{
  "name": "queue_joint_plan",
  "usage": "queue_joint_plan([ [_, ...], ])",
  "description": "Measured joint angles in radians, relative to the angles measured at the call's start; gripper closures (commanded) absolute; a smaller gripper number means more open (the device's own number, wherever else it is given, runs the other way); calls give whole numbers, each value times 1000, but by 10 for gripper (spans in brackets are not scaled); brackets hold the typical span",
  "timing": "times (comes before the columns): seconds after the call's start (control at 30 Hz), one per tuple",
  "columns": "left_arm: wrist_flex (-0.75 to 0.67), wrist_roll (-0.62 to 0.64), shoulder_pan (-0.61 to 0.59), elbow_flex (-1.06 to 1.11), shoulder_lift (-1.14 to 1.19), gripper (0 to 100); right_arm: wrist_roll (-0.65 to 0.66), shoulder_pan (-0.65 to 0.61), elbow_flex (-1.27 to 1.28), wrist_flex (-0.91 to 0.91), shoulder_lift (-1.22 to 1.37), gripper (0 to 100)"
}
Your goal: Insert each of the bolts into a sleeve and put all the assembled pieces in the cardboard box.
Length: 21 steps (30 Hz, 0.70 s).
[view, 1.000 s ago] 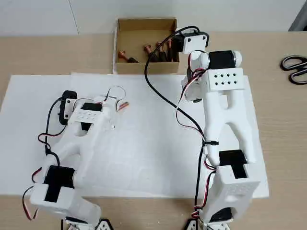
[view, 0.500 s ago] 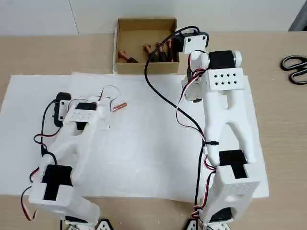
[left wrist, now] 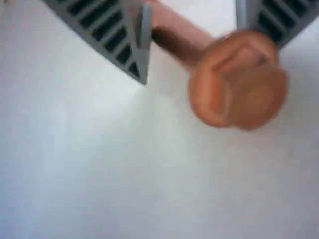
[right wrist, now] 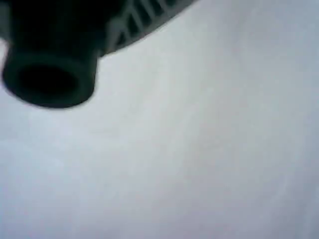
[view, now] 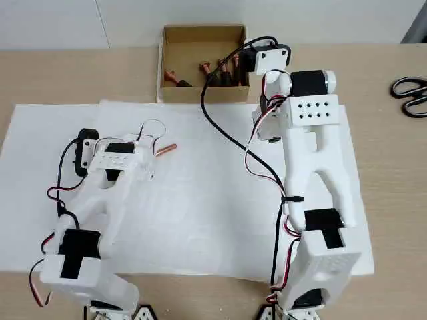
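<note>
Gripping the bolt [left wrist: 238, 92] mid-shank, the left pincer [left wrist: 197, 42] leaves its head jutting out; the right pincer [right wrist: 99, 35] clasps a sleeve [right wrist: 50, 79].

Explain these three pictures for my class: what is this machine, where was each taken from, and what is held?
Two white robot arms stand side by side at a table. One picture looks down from above; the other two come from a camera on each wrist. A white sheet lies on the table, with a cardboard box of copper and black pieces behind it and scissors aside. The left tool grips a copper bolt; the right tool holds a black sleeve.
</note>
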Motion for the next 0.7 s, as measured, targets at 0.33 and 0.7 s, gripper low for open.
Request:
queue_joint_plan([
  [0.33, 0, -6, 38, 0, 0, 993, 0, 0, 0, 0, 0, 995],
  [0.7, 399, -189, 81, -307, 5, 993, 0, 0, 0, 0, 0, 995],
])
